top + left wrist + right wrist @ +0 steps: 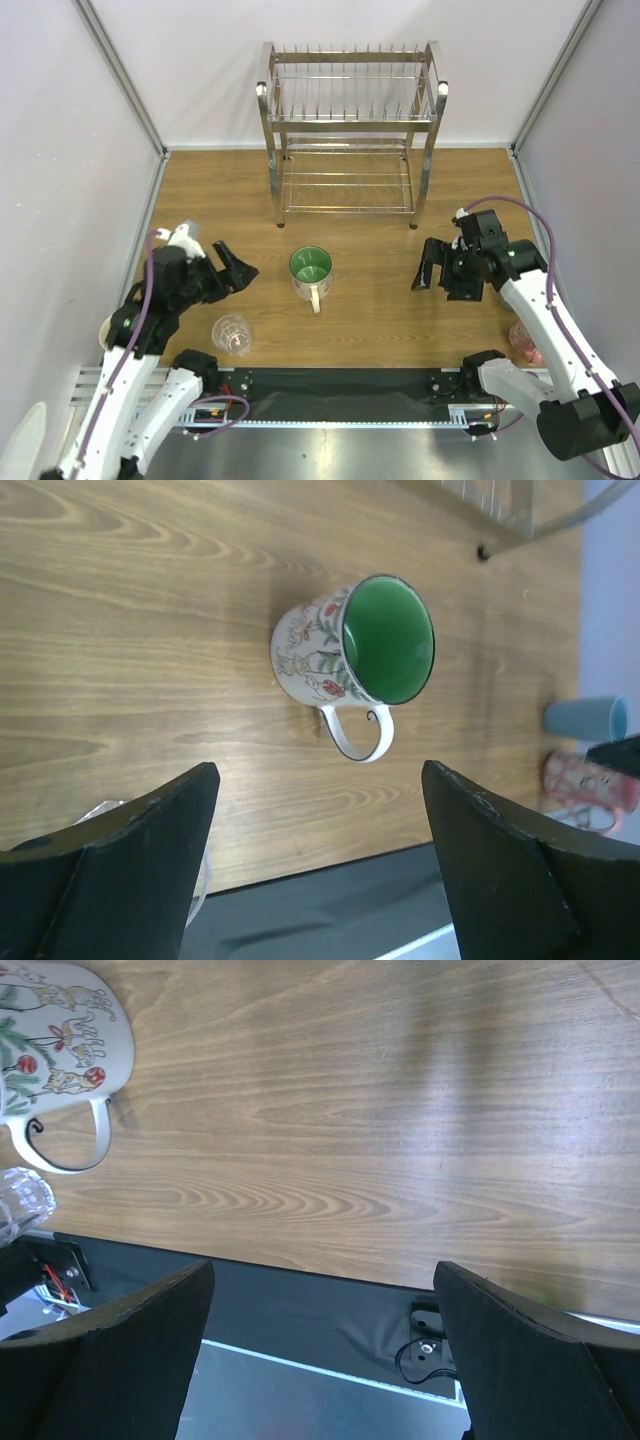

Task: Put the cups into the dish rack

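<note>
The dish rack (350,130) stands at the back of the table, its tiers bare. A cream mug with a green inside (311,270) (355,655) (60,1030) sits upright mid-table, handle toward the near edge. A clear glass tumbler (231,333) (22,1200) stands near the front left. The pink mug (524,343) (590,785) and the light blue cup (585,717) are at the front right. My left gripper (235,268) (318,770) is open, left of the green mug and apart from it. My right gripper (432,265) (322,1266) is open and holds nothing.
White walls close the table (200,200) on three sides. A black strip (340,382) with the arm bases runs along the near edge. A rack foot (484,551) shows beyond the mug. A cream object (105,330) peeks from behind the left arm.
</note>
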Controlling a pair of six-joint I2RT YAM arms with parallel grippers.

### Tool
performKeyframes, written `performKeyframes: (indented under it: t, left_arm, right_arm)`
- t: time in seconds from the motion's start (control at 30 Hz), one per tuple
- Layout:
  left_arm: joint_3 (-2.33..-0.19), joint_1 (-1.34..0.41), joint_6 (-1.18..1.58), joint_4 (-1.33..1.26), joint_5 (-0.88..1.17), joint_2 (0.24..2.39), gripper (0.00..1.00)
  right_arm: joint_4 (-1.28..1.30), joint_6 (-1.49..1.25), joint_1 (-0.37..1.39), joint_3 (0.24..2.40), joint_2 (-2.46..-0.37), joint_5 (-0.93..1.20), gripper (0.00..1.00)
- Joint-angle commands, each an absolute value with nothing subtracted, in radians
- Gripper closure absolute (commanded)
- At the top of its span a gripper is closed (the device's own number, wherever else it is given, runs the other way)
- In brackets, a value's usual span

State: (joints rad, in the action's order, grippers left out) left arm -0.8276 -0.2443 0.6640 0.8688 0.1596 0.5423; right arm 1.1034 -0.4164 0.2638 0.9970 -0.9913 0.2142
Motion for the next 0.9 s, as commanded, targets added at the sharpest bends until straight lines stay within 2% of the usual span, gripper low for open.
performKeyframes:
  t: [0.0, 0.1, 0.2, 0.33, 0.53, 0.73, 0.87]
  left_arm:
    - [-0.882, -0.357, 0.63, 0.756, 0.089, 0.63, 0.11]
    - [-0.969, -0.532, 0.629, 0.759, -0.102, 0.773, 0.09]
    - [-1.075, -0.661, 0.621, 0.819, -0.245, 0.934, 0.12]
    - [-1.19, -0.802, 0.623, 0.828, -0.304, 1.098, 0.14]
    - [-1.308, -0.827, 0.666, 0.814, -0.308, 1.287, 0.21]
    - [-1.437, -0.828, 0.785, 0.968, -0.391, 1.439, 0.21]
    - [-1.447, -0.825, 0.822, 1.022, -0.388, 1.48, 0.21]
  right_arm:
    - [1.118, -0.39, 0.259, 1.049, -1.012, 0.196, 0.01]
    - [1.111, -0.367, 0.261, 1.06, -1.014, 0.222, 0.0]
    - [1.115, -0.357, 0.259, 1.095, -1.022, 0.262, 0.0]
    - [1.12, -0.371, 0.259, 1.114, -1.025, 0.273, 0.0]
    - [1.12, -0.399, 0.259, 1.072, -0.98, 0.265, 0.0]
    - [1.124, -0.42, 0.259, 1.063, -0.959, 0.27, 0.01]
    - [1.131, -0.425, 0.259, 1.081, -0.968, 0.271, 0.02]
